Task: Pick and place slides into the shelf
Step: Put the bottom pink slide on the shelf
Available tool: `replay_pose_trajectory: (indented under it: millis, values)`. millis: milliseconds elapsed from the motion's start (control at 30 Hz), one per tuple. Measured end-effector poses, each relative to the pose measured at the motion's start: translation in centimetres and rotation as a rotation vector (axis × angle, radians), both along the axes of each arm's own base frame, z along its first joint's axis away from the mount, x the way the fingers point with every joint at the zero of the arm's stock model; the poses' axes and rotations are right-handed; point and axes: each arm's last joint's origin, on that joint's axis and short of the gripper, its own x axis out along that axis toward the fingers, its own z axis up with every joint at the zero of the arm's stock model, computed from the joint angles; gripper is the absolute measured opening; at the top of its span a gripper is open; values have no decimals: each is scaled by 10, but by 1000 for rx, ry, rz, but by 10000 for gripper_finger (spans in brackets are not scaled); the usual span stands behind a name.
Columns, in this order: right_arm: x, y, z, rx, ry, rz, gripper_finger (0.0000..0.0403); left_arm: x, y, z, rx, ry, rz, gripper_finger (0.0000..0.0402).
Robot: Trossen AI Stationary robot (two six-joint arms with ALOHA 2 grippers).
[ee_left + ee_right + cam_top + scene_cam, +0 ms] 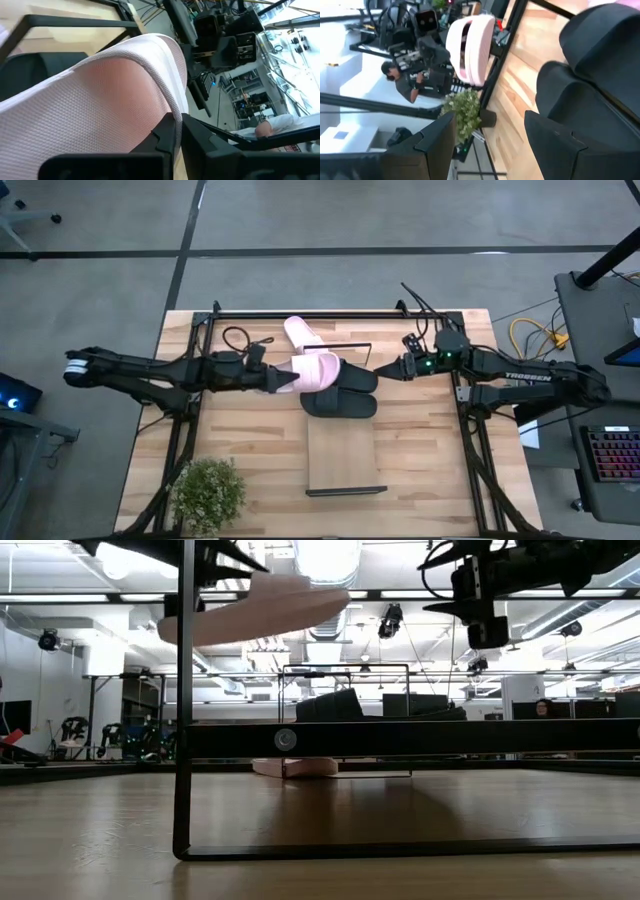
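Observation:
My left gripper (pixel 287 380) is shut on a pale pink slide (pixel 322 370), which is held high over the far part of the shelf (pixel 345 455); it also shows in the low view (pixel 250 610). Two black slides (pixel 342 402) (pixel 357 378) lie side by side on the shelf's board, soles down. The second pink slide (pixel 302 333) lies on the table beyond them. My right gripper (pixel 385 369) is open and empty, in the air just right of the black slides (pixel 600 55). My left gripper pinches the pink slide's strap edge between its two fingers, reaching in over the slide's end toward the table's left. The fingers come level from the table's left side. The slide is lifted clear, well above the shelf, slightly tilted in the low view.
The shelf's black wire frame stands at its near end (pixel 345 492) and far end (pixel 350 345). A potted plant (pixel 208 492) stands at the table's near left corner. A black cable (pixel 237 337) lies at the far left. The shelf's near half is bare board.

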Motion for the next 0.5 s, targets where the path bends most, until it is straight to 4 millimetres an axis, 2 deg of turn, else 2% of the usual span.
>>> replay_pose_trajectory:
  millis: [233,500]
  values:
    - [13,2,0,13,-49,4,226,19,-2,11,12,3,-48,0]
    - [21,7,-4,14,-51,13,226,32,-3,11,5,20,-88,0]
